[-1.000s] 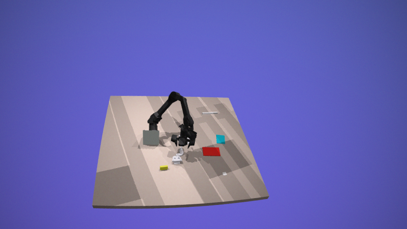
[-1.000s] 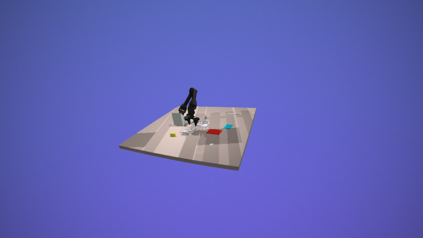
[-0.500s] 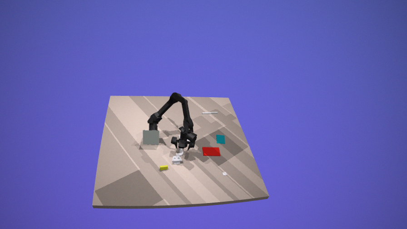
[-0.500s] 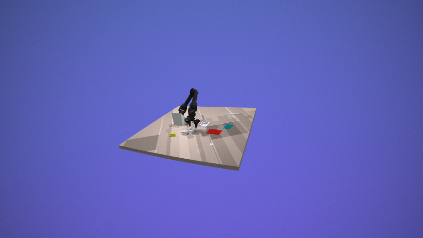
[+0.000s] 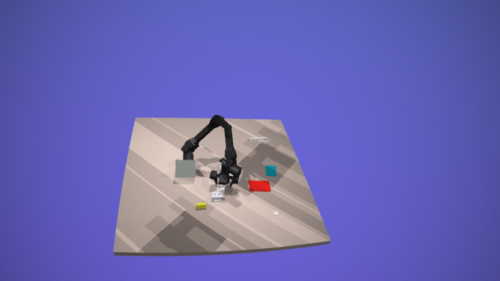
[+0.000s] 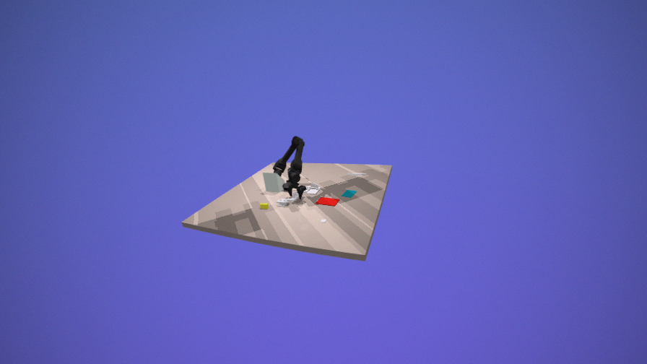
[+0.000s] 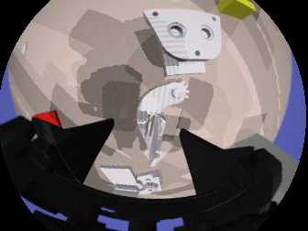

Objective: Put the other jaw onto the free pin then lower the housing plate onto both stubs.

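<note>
The white housing plate (image 5: pixel 217 194) (image 6: pixel 282 201) (image 7: pixel 197 43) shows two large round holes and lies beyond the loose jaw in the wrist view. The loose white jaw (image 7: pixel 158 98) has gear teeth at its far end, and its narrow end points back between my fingers. The white base (image 6: pixel 312 190) (image 7: pixel 116 175) with the other jaw's parts lies low in the wrist view; its pins are too small to make out. My gripper (image 5: pixel 224 184) (image 6: pixel 295 196) (image 7: pixel 147 126) is open and empty, above the loose jaw with a finger to each side.
A yellow block (image 5: pixel 201 206) (image 6: pixel 263 206) (image 7: pixel 236 8) lies near the plate. A red panel (image 5: pixel 259 185) (image 6: pixel 327 201) and a teal panel (image 5: pixel 270 170) (image 6: pixel 349 193) lie right. A grey panel (image 5: pixel 185 168) (image 6: pixel 272 182) stands by the arm's base. A white bar (image 5: pixel 258 138) lies at the back.
</note>
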You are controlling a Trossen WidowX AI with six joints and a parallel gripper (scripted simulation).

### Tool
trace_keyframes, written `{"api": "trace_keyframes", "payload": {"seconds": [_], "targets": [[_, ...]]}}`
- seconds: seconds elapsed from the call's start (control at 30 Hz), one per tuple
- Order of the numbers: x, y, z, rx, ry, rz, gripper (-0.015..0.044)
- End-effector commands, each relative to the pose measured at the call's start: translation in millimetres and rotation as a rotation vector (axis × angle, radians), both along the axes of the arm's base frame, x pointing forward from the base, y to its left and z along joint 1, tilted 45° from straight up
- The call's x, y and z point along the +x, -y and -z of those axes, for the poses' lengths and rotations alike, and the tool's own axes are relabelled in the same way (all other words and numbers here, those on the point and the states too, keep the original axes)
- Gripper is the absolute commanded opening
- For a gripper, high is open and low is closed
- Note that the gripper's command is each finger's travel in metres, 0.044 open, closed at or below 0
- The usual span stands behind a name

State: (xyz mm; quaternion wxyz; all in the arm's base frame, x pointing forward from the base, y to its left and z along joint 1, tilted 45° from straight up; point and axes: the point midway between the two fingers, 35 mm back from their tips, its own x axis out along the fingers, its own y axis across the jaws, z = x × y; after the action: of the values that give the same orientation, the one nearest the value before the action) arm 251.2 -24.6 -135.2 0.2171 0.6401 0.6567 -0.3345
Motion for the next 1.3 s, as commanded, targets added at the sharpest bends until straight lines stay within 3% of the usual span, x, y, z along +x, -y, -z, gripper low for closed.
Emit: {"api": "trace_keyframes", "payload": {"seconds": [0.0, 0.9, 1.27], "targets": [[-2.7, -3.6, 2.6, 0.005, -0.006, 0.005, 0.0440], [-2.6, -3.8, 2.8, 0.004, -0.006, 0.005, 0.0440], [-2.8, -3.5, 2.7, 0.003, -0.006, 0.001, 0.0151]]}}
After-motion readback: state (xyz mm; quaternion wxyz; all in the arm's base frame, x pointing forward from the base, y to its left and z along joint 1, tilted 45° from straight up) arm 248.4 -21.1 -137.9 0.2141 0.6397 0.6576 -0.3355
